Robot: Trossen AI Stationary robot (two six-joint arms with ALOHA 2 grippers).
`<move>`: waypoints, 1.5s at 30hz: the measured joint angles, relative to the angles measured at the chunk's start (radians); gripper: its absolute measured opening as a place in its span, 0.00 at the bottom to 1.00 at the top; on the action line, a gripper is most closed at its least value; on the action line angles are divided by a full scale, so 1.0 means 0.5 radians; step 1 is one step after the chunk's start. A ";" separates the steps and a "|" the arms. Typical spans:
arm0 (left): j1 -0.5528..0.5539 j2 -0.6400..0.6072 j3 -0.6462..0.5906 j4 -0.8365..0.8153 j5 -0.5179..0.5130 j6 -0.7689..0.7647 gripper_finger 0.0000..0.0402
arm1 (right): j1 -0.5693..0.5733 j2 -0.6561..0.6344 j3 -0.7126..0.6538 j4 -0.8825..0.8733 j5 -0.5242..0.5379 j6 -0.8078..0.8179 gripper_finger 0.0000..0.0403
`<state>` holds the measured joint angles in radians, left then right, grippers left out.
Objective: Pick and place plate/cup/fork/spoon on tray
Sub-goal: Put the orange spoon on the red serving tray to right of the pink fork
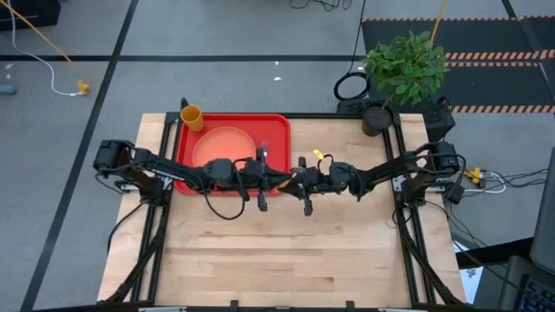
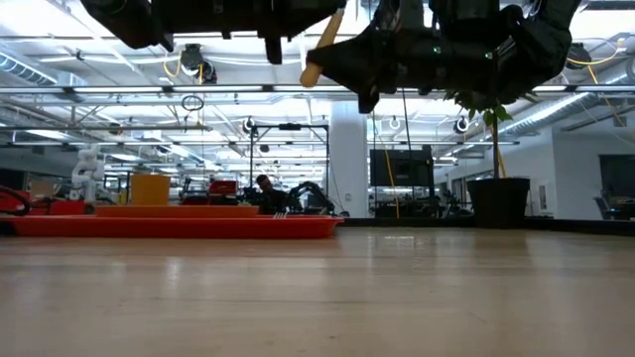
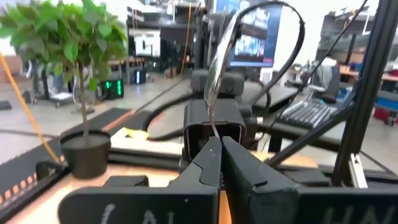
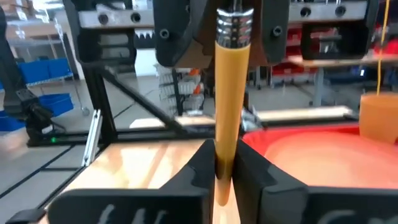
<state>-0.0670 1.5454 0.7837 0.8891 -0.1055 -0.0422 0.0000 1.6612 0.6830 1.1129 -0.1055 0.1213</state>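
The spoon, with an orange handle and a silver metal end, is held upright in the air between my two grippers, right of the red tray. My left gripper is shut on its metal end. My right gripper is shut on its handle. In the high view the two grippers meet nose to nose, with my left gripper facing my right gripper. The orange plate lies in the tray, and the yellow-orange cup stands at the tray's far left corner. I cannot make out the fork. My left gripper pinches the spoon's thin metal end between its two fingers, coming level from the table's left and lying across the spoon. The spoon is clear of the table. My right gripper pinches the orange handle between its two fingers, coming level from the table's right and lying across it. The silver collar points toward my left gripper. The handle's free end shows high above the table in the low view.
A potted plant stands at the table's far right corner. Bare wooden table lies on the near side of both arms. The tray's near rim shows at the left of the low view.
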 joint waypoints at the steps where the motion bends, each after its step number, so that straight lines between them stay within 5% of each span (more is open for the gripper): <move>1: 0.000 -0.008 0.001 -0.048 -0.001 -0.010 0.02 | -0.003 -0.017 -0.001 -0.052 -0.001 0.011 0.05; 10: 0.001 -0.099 0.001 -0.418 -0.054 -0.074 0.16 | -0.059 -0.329 -0.002 -0.770 0.057 0.096 0.04; 24: 0.021 -0.119 -0.004 -0.714 -0.060 -0.350 0.23 | -0.131 -0.379 0.001 -0.986 0.045 0.341 0.05; 35: 0.043 -0.072 -0.002 -0.544 -0.211 -0.332 0.59 | -0.129 -0.379 0.001 -0.980 0.043 0.346 0.05; 45: 0.164 0.074 -0.001 -0.254 -0.005 -0.351 0.62 | -0.129 -0.379 0.001 -0.988 0.036 0.286 0.05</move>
<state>0.0152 1.5826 0.7830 0.7622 -0.1079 -0.2179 -0.0643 1.4719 0.6834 0.6189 -0.0873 0.2642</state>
